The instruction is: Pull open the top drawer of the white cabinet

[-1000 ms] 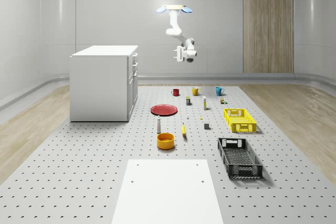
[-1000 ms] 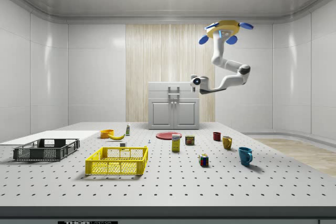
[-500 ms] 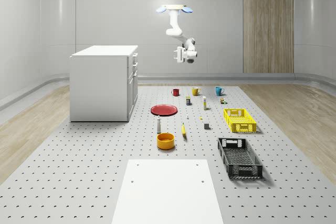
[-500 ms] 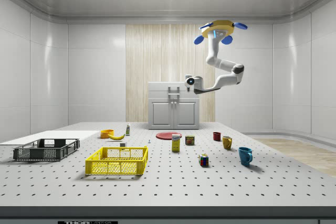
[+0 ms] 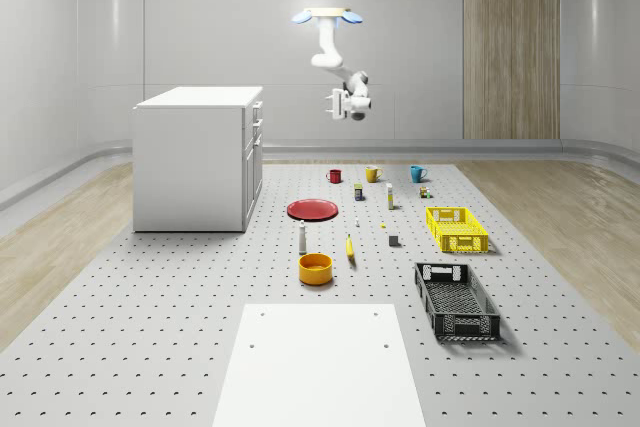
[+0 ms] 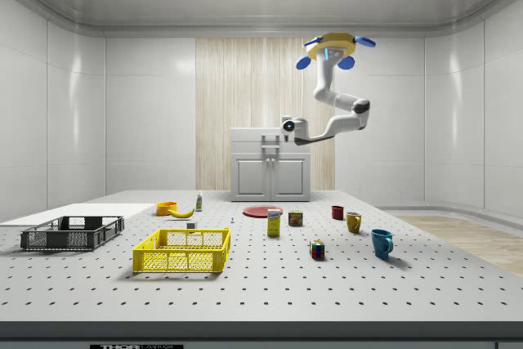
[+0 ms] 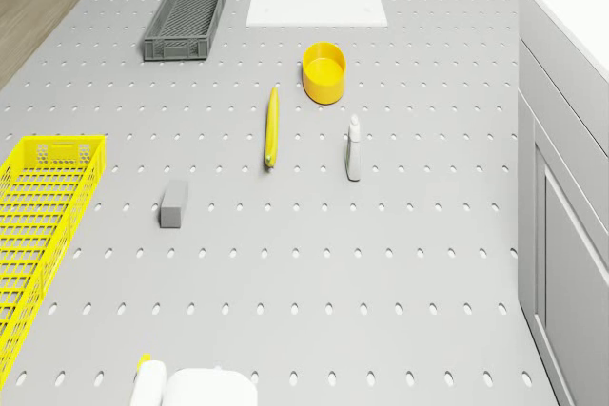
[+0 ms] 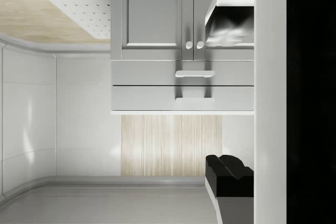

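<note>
Cannot tell how far the gripper (image 5: 332, 104) stands open. Hangs in mid-air in the upper middle of the whole-scene view, about level with the top of the white cabinet (image 5: 190, 167) and well apart from it, toward that view's right. In the side view (image 6: 284, 125), sits just above centre, overlapping the cabinet's (image 6: 271, 165) upper right corner in the frame. Points at the cabinet front, as seen from the wrist: top drawer (image 8: 182, 98) flush with the drawer beside it, shut, its handle (image 8: 194, 99) untouched.

In the whole-scene view, shows the top drawer (image 5: 257, 112) as a narrow strip under the cabinet top, on the face turned toward the gripper.

Farther out, bent white arm (image 5: 330, 52) rising to the drone (image 5: 326, 15), hovering high near the top centre of the frame, over the far part of the perforated table (image 5: 150, 327), above the red plate (image 5: 312, 209) and the row of mugs (image 5: 372, 174).
</note>
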`<state>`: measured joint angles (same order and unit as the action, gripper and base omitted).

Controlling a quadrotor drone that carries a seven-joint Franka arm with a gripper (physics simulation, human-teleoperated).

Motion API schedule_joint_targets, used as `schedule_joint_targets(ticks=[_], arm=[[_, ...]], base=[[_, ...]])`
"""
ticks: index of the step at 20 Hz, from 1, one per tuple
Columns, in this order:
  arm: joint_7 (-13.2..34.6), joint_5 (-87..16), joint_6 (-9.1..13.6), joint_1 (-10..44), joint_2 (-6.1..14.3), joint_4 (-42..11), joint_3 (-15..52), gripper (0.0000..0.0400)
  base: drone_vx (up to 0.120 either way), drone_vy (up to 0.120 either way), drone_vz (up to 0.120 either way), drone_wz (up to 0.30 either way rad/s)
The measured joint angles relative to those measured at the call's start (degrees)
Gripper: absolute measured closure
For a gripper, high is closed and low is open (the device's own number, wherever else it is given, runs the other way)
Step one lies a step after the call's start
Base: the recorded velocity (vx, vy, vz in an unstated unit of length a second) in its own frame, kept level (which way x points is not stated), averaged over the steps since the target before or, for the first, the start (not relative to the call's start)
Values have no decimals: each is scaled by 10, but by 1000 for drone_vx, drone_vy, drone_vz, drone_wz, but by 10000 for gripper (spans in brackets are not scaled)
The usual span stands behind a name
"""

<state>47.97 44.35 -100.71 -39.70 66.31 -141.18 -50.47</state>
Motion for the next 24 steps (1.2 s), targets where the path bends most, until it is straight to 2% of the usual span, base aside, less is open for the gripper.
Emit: schedule_joint_targets(ticks=[4, 8, 24], arm=[[2, -3, -3, -3, 3, -1, -1, 95], [2, 3, -16, -6, 6, -9, 8, 95], [-19, 72, -110, -32, -2, -64, 82, 95]], base=[[110, -10, 0, 0], [0, 0, 0, 0], [0, 0, 0, 0]])
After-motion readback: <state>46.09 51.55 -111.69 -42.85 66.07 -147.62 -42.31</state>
